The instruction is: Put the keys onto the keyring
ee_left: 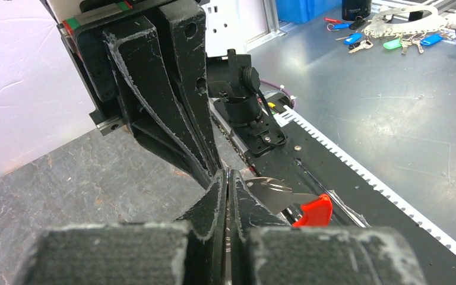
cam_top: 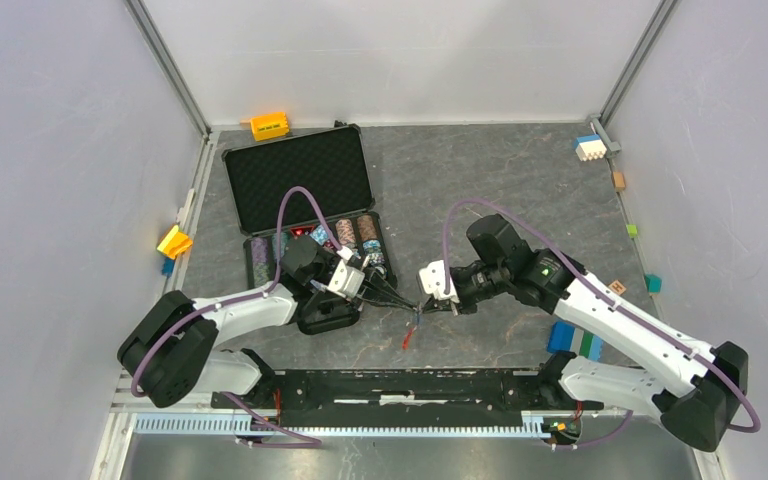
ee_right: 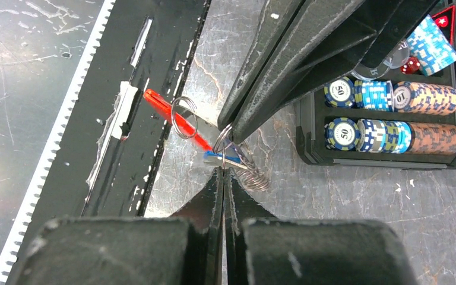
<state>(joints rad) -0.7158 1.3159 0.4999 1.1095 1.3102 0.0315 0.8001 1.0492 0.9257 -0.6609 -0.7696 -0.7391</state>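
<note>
Keyring [ee_left: 273, 191] with red strip [ee_left: 313, 211] is pinched by closed left gripper [ee_left: 227, 178]. Blue key [ee_right: 214, 156] is clamped by closed right gripper [ee_right: 222, 171].

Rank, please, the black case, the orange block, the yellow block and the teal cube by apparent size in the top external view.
1. black case, by far the largest.
2. orange block and yellow block: about alike, so not ranked apart.
3. teal cube, the smallest.
</note>
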